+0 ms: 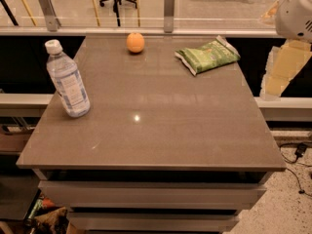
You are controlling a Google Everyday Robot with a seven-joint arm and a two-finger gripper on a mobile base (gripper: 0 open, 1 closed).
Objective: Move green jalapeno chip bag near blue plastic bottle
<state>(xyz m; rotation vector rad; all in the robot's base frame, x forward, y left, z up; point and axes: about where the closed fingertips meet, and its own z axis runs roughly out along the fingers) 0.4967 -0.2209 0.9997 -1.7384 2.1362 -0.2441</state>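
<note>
The green jalapeno chip bag [207,56] lies flat at the far right of the grey table [156,126], close to its right edge. The blue plastic bottle [68,82], with a white cap and a pale label, stands upright at the table's left side. My gripper [281,69] hangs off the table's right edge, to the right of the bag and apart from it, with the white arm housing [295,9] above it. It holds nothing that I can see.
A round orange fruit [135,42] sits at the far middle of the table. A glass railing with metal posts [169,9] runs behind the table. Drawers sit under the tabletop, and a cable lies on the floor at the right [297,152].
</note>
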